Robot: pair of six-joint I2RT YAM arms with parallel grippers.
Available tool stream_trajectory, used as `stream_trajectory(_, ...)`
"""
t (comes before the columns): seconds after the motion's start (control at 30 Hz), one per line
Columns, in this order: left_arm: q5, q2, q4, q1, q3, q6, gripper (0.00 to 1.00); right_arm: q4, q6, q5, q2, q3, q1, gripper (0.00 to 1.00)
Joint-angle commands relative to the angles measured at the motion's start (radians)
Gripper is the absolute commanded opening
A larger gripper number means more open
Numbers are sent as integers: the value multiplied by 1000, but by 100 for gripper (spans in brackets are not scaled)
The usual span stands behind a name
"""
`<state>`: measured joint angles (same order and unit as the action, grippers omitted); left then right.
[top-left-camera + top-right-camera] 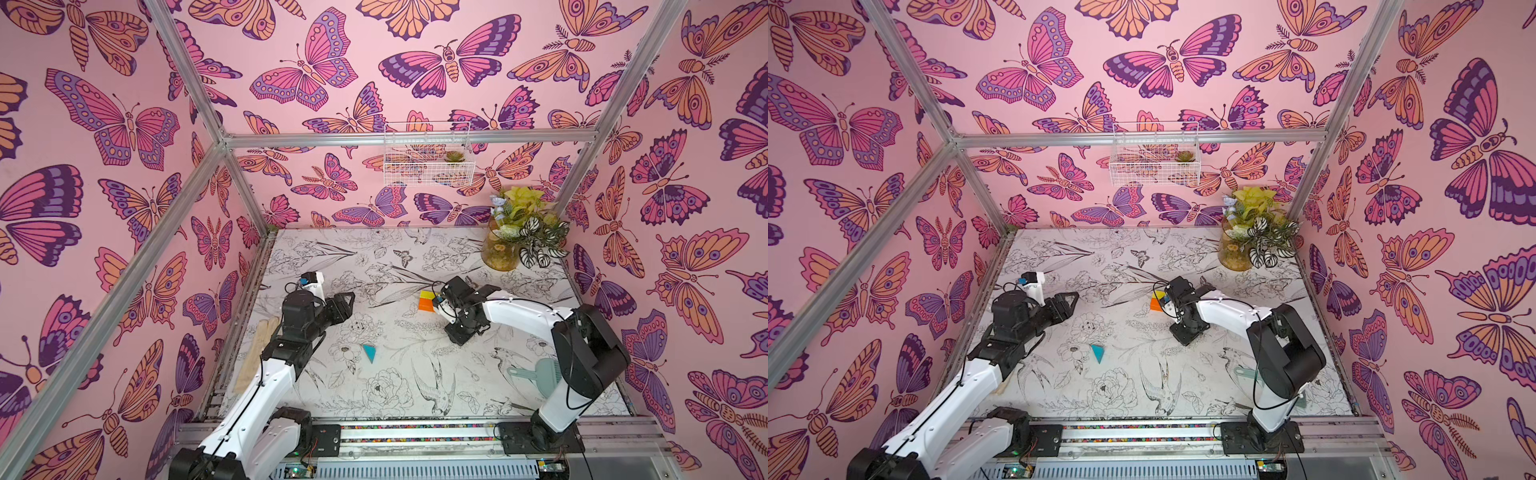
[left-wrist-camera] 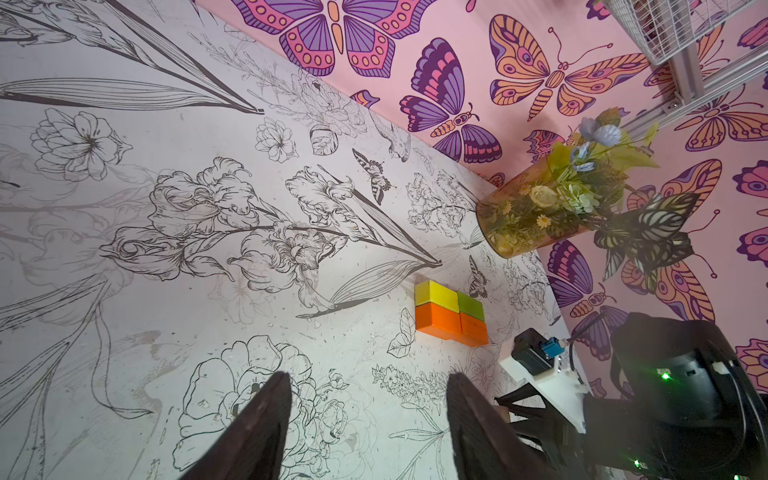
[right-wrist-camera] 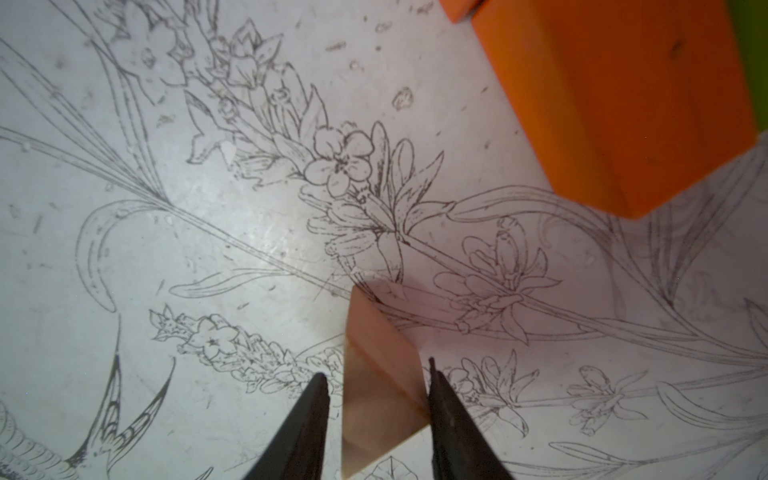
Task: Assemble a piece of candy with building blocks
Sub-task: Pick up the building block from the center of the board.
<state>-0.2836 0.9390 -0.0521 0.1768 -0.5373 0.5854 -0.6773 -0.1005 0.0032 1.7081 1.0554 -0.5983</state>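
Note:
Yellow (image 2: 436,295), green (image 2: 471,306) and two orange building blocks (image 2: 436,320) lie together as a rectangle on the table; in both top views only the yellow (image 1: 426,295) and orange (image 1: 1155,305) ends show beside the right wrist. My right gripper (image 3: 377,369) points down just in front of the near orange block (image 3: 615,104). Its fingers stand around the tan triangle (image 3: 382,340), one touching it and the other a narrow gap away. The teal triangle (image 1: 369,352) (image 1: 1098,352) lies alone nearer the front. My left gripper (image 1: 351,297) (image 2: 368,376) hovers open and empty, left of the rectangle.
A vase of flowers (image 1: 503,249) stands in the back right corner. A wire basket (image 1: 428,158) hangs on the back wall. Wooden utensils (image 1: 257,345) lie along the table's left edge. A teal dustpan (image 1: 536,374) lies under the right arm.

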Motion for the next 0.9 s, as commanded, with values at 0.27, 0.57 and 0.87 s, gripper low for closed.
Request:
stream_trajectory(0.27,-6,10,-23,-6,25,6,63,-104,47,72,-78,121,-79,15)
stream_trajectory(0.57,-18,3,-25,-8,26,-3,63,-97,189,3,55,463,-227,2)
stream_trajectory(0.87,61,-102,-14,-20,65,10,62,-76,377,66,368,751,-250,0)
